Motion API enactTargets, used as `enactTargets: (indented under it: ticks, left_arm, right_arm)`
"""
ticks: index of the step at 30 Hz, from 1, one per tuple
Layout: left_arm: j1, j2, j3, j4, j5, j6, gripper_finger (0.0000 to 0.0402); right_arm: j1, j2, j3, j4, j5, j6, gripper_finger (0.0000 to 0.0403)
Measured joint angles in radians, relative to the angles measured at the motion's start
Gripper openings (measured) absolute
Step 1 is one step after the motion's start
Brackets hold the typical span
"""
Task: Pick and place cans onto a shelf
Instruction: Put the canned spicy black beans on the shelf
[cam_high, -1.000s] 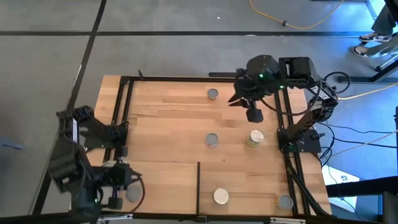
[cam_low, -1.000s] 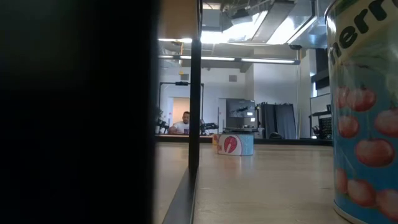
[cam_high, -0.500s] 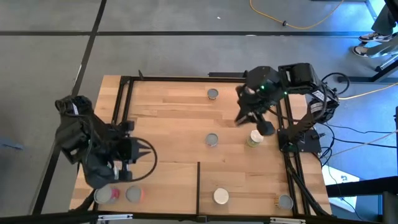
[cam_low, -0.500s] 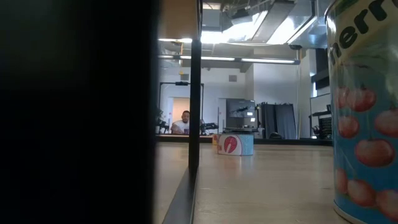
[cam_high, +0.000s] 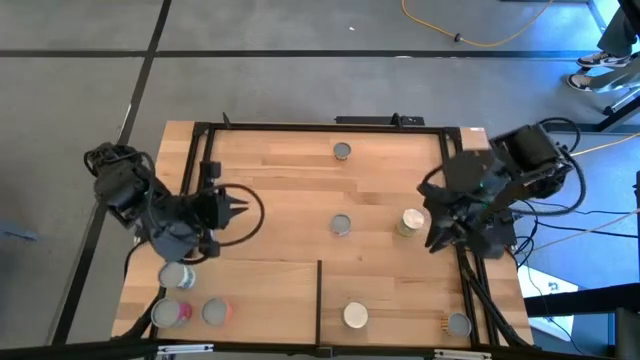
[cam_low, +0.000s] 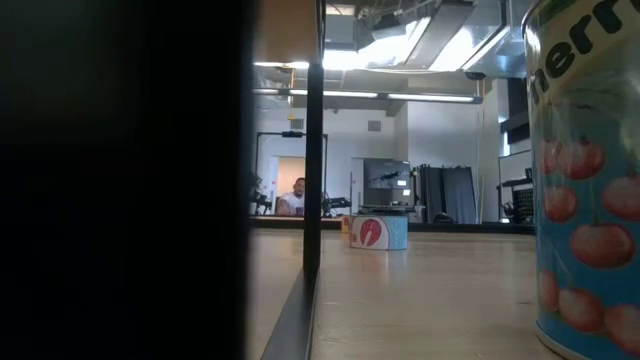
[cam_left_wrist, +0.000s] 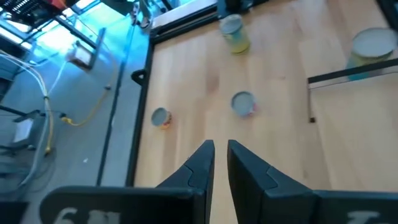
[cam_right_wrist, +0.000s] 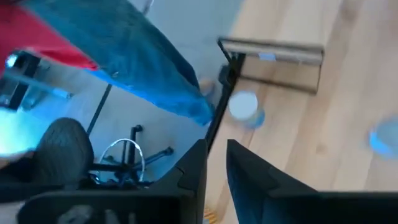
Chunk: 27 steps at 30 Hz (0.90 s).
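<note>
Eight cans were in sight from above on the wood tabletop. Three sat together in the lower left of the frame: a grey-topped can, a red-sided can below it and a second grey can just beside that one. They lay on the raised board with the thin black frame, the shelf, which filled the lower left of the table. My left gripper hung above that board at the left middle of the frame, pointing toward the table's centre; its jaws stood nearly together with only a thin slit between them, and they held nothing.

A lone grey can stood near the top edge, another at the centre, and a cream-topped can with a yellow-green label just right of centre. A white-topped can and a small grey can sat along the bottom edge, right of the shelf's black bar.

My right gripper was at the right edge of the table, near the cream-topped can but apart from it, its jaws likewise narrow and empty.
</note>
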Motion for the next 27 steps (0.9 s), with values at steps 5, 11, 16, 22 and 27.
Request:
enactTargets:
  ticks: [5, 11, 16, 22, 27]
  left_arm:
    - [0.043, 0.0, 0.0, 0.0, 0.029, 0.053, 0.0037]
    - [0.099, 0.0, 0.0, 0.0, 0.091, 0.077, 0.0037]
    - [0.152, 0.0, 0.0, 0.0, 0.135, 0.136, 0.0038]
    - [0.212, 0.0, 0.0, 0.049, 0.279, 0.26, 0.0036]
    - [0.251, 0.0, 0.0, 0.114, 0.43, 0.313, 0.0037]
  right_arm:
    - [0.079, -0.03, -0.104, 0.001, 0.079, 0.181, 0.0064]
    - [0.191, -0.06, -0.292, 0.001, 0.082, 0.32, 0.0064]
    - [0.315, -0.066, -0.471, -0.001, -0.056, 0.439, 0.0064]
    - [0.415, -0.066, -0.606, 0.009, -0.116, 0.477, 0.0064]
    - [0.466, -0.067, -0.673, 0.105, -0.118, 0.474, 0.0064]
